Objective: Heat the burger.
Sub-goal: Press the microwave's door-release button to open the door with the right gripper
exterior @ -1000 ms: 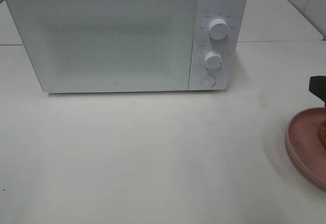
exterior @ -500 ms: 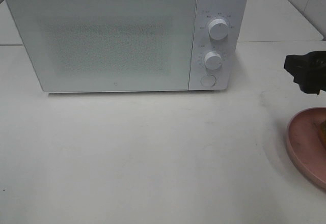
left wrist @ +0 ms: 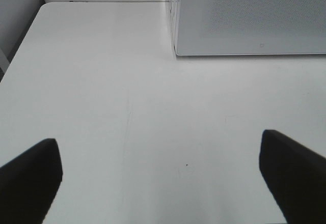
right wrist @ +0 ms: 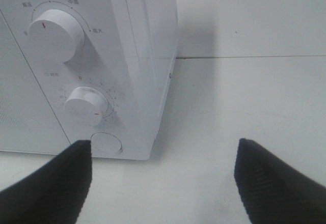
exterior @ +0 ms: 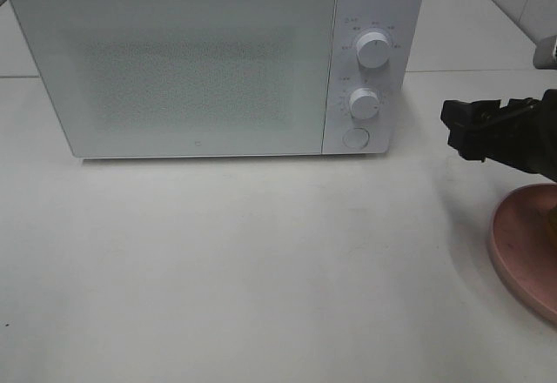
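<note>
A sliver of the burger shows on the plate at the right edge of the head view. The white microwave [exterior: 191, 70] stands at the back of the table with its door shut. It has two knobs and a round button [exterior: 355, 138] on its right panel. My right gripper [exterior: 458, 131] is open and empty, to the right of the microwave at about button height. In the right wrist view it [right wrist: 163, 183] faces the control panel and the round button [right wrist: 107, 144]. My left gripper [left wrist: 160, 178] is open and empty above bare table, with the microwave [left wrist: 249, 15] ahead of it.
A shallow pink plate [exterior: 513, 244] lies at the table's right edge, partly cut off and partly under my right arm. The white table [exterior: 261, 261] stretches in front of the microwave. A second table surface lies behind it.
My right gripper has moved left from the right edge, over the plate, toward the microwave's control panel. The sliver of burger seen on the plate earlier still shows.
</note>
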Robot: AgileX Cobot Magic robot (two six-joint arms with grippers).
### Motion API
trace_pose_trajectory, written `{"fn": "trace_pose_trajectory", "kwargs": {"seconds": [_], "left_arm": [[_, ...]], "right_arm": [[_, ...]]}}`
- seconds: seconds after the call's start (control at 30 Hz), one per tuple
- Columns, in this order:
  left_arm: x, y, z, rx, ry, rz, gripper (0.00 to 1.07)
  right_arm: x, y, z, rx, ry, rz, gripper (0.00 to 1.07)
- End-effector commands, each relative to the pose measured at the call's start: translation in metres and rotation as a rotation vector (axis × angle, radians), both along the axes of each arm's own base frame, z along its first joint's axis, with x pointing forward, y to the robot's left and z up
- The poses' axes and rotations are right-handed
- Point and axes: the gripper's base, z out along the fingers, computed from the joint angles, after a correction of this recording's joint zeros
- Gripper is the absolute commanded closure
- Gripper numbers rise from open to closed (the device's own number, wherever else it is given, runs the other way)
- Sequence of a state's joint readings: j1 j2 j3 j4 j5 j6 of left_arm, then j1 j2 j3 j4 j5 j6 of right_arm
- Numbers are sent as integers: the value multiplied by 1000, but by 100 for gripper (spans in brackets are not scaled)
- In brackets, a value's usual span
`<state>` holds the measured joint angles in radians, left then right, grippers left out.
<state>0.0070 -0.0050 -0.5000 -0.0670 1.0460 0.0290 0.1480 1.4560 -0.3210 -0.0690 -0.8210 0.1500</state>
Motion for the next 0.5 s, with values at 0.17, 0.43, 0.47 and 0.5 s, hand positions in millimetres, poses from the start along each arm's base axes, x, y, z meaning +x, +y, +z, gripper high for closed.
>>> {"fn": "trace_pose_trajectory", "kwargs": {"seconds": [0.17, 0.43, 0.47, 0.5], "left_arm": [[-3, 0, 0, -1, -31, -2, 6], [-3, 0, 0, -1, -31, -2, 6], [-3, 0, 0, -1, -31, -2, 6], [-3, 0, 0, -1, -31, -2, 6]], "right_arm": [[8, 10, -18, 8, -30, -53, 32], [3, 41, -34, -104, -79, -54, 32], [3, 41, -34, -104, -79, -54, 32], [1, 48, -36, -113, -91, -56, 32]]}}
